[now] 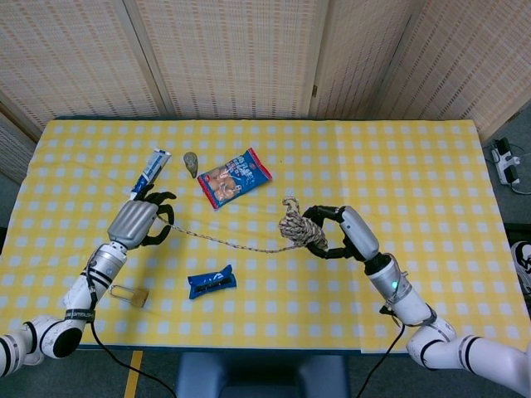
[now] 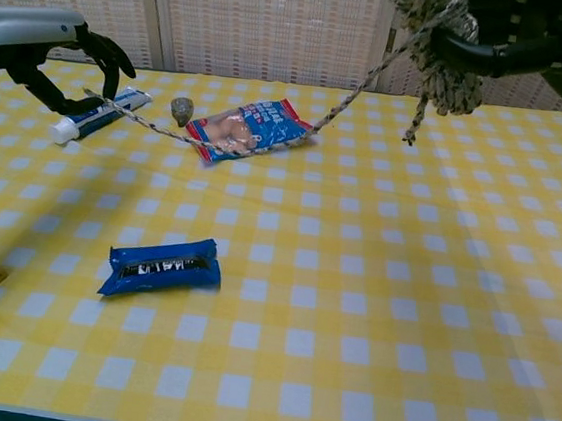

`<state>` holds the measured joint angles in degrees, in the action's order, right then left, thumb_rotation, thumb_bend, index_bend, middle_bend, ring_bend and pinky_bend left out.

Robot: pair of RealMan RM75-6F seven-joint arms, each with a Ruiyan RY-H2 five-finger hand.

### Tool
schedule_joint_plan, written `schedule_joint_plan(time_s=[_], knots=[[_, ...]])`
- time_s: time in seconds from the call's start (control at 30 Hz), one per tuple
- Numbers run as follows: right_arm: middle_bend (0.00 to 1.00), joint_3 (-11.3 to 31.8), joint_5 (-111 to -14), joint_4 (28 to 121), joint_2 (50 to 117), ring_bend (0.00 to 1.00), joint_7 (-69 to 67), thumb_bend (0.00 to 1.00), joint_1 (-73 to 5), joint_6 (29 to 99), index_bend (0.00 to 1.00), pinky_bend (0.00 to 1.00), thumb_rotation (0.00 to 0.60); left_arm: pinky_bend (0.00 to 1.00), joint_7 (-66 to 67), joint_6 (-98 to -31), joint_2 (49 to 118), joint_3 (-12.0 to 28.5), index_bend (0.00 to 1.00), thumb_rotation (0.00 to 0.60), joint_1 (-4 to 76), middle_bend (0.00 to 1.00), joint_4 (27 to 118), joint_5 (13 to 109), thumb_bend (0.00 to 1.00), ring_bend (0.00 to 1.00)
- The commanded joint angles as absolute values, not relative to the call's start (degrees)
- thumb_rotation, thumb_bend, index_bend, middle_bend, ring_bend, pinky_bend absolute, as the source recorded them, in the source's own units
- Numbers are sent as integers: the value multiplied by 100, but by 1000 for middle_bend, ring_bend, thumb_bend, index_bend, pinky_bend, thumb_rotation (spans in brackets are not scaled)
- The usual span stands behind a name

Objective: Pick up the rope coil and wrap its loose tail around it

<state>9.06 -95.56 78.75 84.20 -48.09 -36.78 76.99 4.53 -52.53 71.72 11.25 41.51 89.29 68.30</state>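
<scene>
Two robot hands share the rope above the yellow-and-white checked surface. At the left, the left robot hand has its dark fingers curled round the end of the speckled loose tail, which runs rightward in a shallow sag, its long axis roughly left to right. At the right, the right robot hand grips the beige braided rope coil, held clear of the surface. Wrapping likely depends on the left robot hand carrying the tail toward and around the coil to its right.
</scene>
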Motion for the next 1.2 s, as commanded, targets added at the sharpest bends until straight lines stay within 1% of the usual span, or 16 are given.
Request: schedule_joint_plan(time_s=[0.03, 0.27, 0.53, 0.83, 1.2], knots=[[652, 699, -9711, 8199, 8234, 720, -4369, 733, -3820, 7361, 774, 573, 600, 10, 826, -5337, 7057, 1209, 628, 600, 4298, 237, 9147, 6900, 568, 221], [652, 470, -9596, 8855, 8094, 723, -3529, 732, -4102, 6483, 779, 576, 600, 9, 1513, -5541, 6928, 1401, 625, 600, 4560, 237, 9572, 7019, 569, 219], [659, 531, -8997, 9217, 8284, 724, -2787, 732, -4308, 5756, 779, 579, 600, 10, 1771, -5694, 6858, 1564, 611, 600, 4785, 237, 10143, 7285, 568, 218], [663, 627, -8318, 9273, 8640, 727, -2372, 732, -4406, 5270, 787, 586, 600, 10, 2075, -5714, 6977, 1660, 595, 600, 5057, 237, 10574, 7376, 568, 218], [667, 739, -7974, 9203, 8890, 733, -2671, 732, -4479, 4931, 794, 589, 600, 9, 2426, -5529, 7254, 1751, 578, 600, 5449, 237, 10794, 6946, 568, 215]])
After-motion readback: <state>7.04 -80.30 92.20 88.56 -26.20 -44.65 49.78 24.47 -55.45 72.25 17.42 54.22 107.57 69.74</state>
